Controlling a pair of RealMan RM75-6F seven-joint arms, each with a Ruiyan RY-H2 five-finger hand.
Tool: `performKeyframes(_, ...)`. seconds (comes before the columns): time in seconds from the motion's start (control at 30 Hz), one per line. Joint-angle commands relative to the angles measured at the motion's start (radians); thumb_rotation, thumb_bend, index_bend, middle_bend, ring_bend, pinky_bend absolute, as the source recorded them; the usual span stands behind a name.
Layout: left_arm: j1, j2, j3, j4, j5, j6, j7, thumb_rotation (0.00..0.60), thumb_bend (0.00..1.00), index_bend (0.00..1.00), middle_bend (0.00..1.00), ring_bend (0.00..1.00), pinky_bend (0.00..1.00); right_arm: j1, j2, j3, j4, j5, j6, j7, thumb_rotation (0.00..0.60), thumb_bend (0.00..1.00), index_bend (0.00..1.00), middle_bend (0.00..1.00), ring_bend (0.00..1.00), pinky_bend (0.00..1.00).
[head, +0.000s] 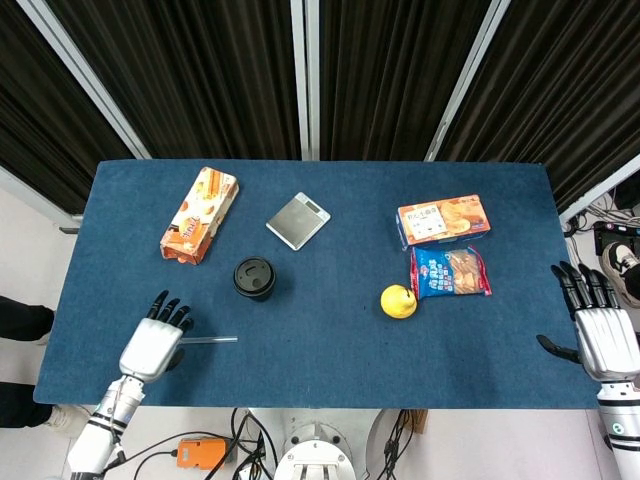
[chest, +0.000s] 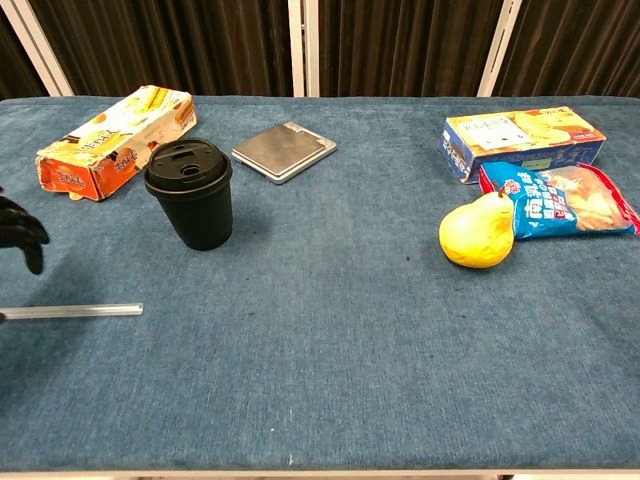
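Left hand (head: 153, 343) over the near-left part of the surface (head: 330, 300), fingers (chest: 20, 232) spread and holding nothing, just above the left end of the clear straw (head: 205, 340). Straw flat, near of the black cup (head: 254, 277); contact hard to judge from above, probably none. Likely light, thin, smooth, prone to roll and crush; best pinched near mid-length. Right hand (head: 598, 330) off the right edge, fingers spread, empty.
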Motion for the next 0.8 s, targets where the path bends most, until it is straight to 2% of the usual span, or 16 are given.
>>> performKeyframes(0.03, -0.014, -0.025, -0.011, -0.007, -0.032, -0.021, 0.028, 0.6, 0.25, 0.4, 0.24, 0.13, 0.0, 0.001, -0.001, 0.0, 0.002, 0.001, -0.003, 0.001, 0.6, 0.2, 0.03, 0.12, 0.0, 0.11)
performKeyframes(0.3, -0.036, -0.058, -0.027, -0.035, -0.125, -0.049, 0.099, 0.6, 0.26, 0.4, 0.22, 0.11, 0.0, 0.005, -0.008, -0.001, 0.009, 0.008, -0.018, 0.006, 0.6, 0.2, 0.03, 0.12, 0.0, 0.11)
performKeyframes(0.8, -0.058, -0.115, -0.01, 0.011, -0.165, -0.051, 0.107, 0.6, 0.27, 0.44, 0.22, 0.1, 0.0, 0.013, -0.015, 0.001, 0.022, 0.018, -0.036, 0.017, 0.6, 0.2, 0.03, 0.12, 0.0, 0.11)
